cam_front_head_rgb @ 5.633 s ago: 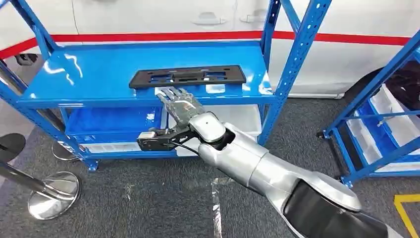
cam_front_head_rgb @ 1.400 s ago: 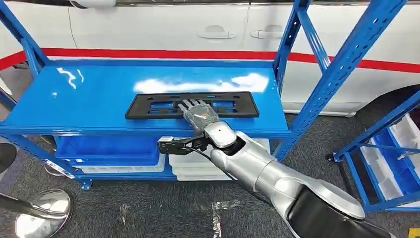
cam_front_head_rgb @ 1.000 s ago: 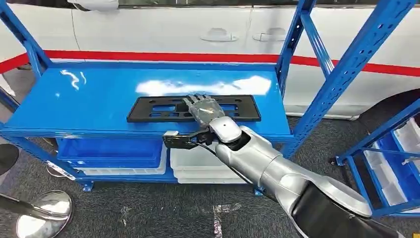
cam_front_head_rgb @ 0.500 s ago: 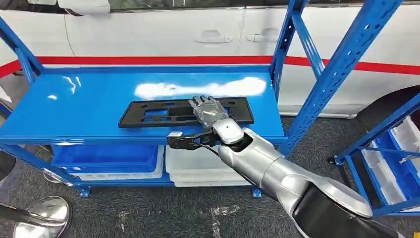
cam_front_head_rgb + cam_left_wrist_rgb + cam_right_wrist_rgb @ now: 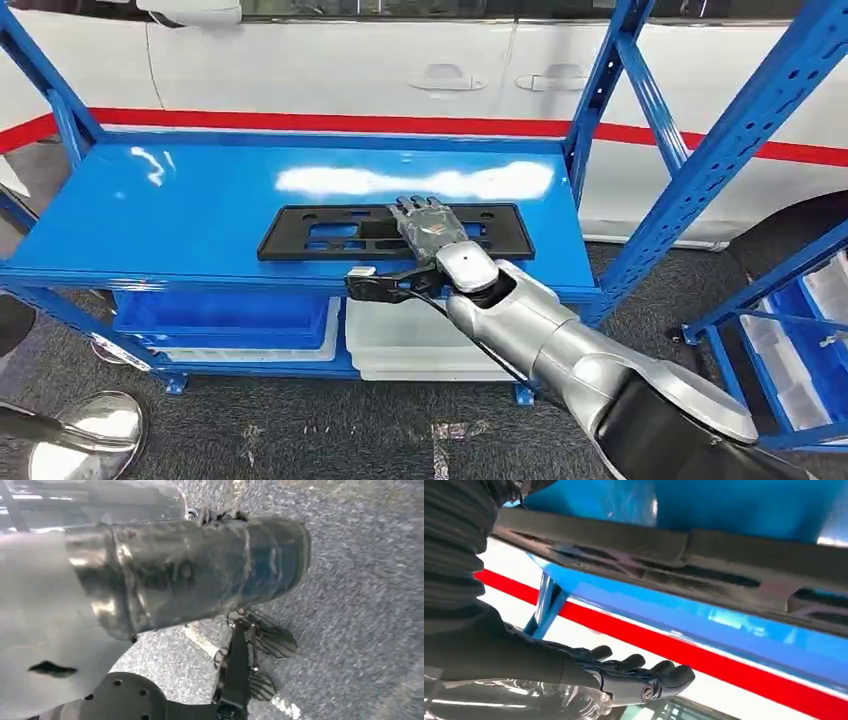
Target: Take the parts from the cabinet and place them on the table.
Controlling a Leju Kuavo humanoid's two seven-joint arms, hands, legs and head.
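The right arm reached forward over the front edge of the blue shelf, its right hand held palm-down above the middle of the black plastic part. The fingers were stretched out and apart, gripping nothing. The part lay flat on the shelf, near its front edge.

The right arm comes in from the lower right of the head view and reaches forward and up to the left, its silver forearm narrowing to a rounded wrist. The right hand is held palm down, fingers stretched forward and slightly apart, holding nothing. In the right wrist view the dark fingers extend almost straight, side by side, the fingertips level.
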